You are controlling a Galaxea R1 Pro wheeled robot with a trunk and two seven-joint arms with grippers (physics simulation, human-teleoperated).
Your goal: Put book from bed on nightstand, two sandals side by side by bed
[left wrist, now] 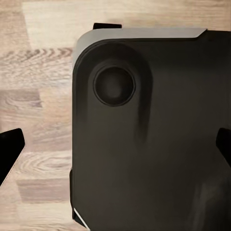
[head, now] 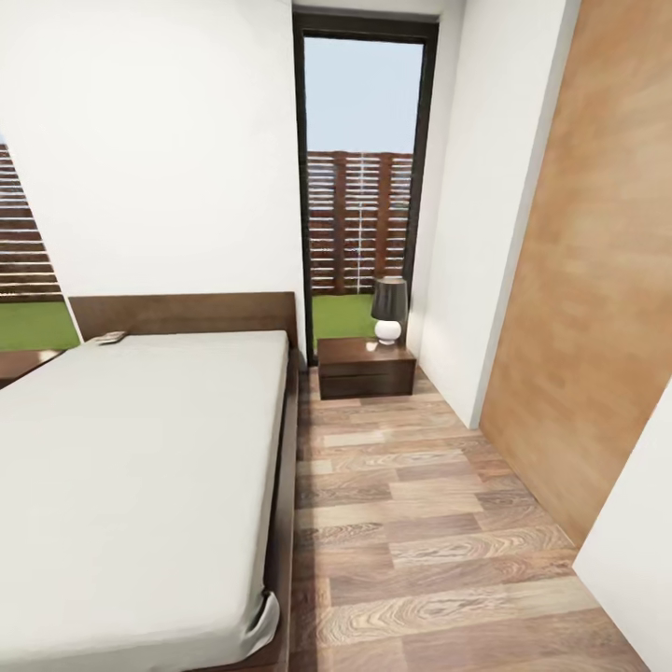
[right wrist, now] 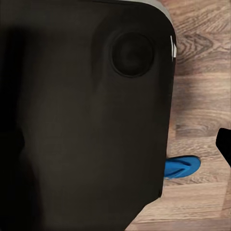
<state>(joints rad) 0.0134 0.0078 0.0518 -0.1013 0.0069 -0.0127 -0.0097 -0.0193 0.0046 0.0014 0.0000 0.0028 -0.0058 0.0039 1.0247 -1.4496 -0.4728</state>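
1. Left tool: in the left wrist view, two dark fingertips show at opposite edges of the frame, set wide apart, so the tool is released and holds nothing. Between them lies the dark robot base with a round recess, over the plank floor.
2. Right tool: in the right wrist view, one dark fingertip shows at the frame edge; its partner is lost against the dark robot base, so I cannot tell whether this tool is released or clenched.
3. Sandal: one bright blue sandal lies flat on the floor, partly hidden behind the edge of the robot base and well apart from the visible fingertip. It touches no tool.
4. Bed: in the head view, the light-grey mattress in its dark wooden frame fills the left side, with bare floor beside it on the right.
5. Book: a small thin object, too small to read, lies on the mattress at the far left corner, just in front of the headboard.
6. Nightstand: a low dark cabinet stands just beyond the bed's far right corner, carrying a lamp with a dark shade and white base.
7. Window: tall dark-framed glass behind the nightstand shows a slatted fence and grass.
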